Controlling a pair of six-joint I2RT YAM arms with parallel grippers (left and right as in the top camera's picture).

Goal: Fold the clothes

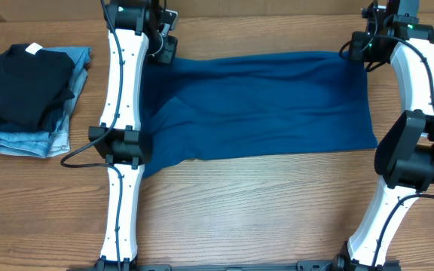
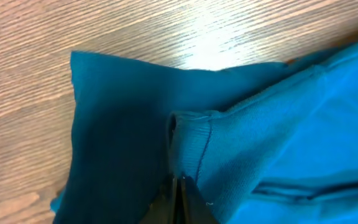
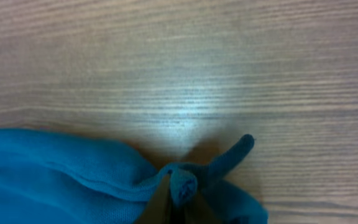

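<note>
**A:** What are the things lying on?

**B:** A counter [image 1: 262, 203] of light brown wood, its grain running left to right in the overhead view. It fills every view almost to the edges, so I cannot tell anything about the room. In both wrist views a bright patch of light sits on the wood.

**A:** Where is the shirt?

**B:** The teal-blue shirt [image 1: 262, 105] lies across the middle of the counter as a long band. It reaches from the left arm [image 1: 123, 83] to the right arm [image 1: 420, 83]. Its near left corner passes under the left arm.

**A:** And the fingers?

**B:** The left fingers [image 2: 166, 211] are pressed together on a stitched hem at the shirt's far left corner, and the cloth rises in a fold there. The right fingers [image 3: 157, 205] pinch a small bunch of cloth at the far right corner. A pointed tip of fabric sticks out just beside them.

**A:** Is anything else on the counter?

**B:** At its left end, apart from the shirt with the left arm between, is a small pile. A black folded garment [image 1: 25, 79] with a white tag lies on top of light-blue jeans [image 1: 21, 139].
</note>
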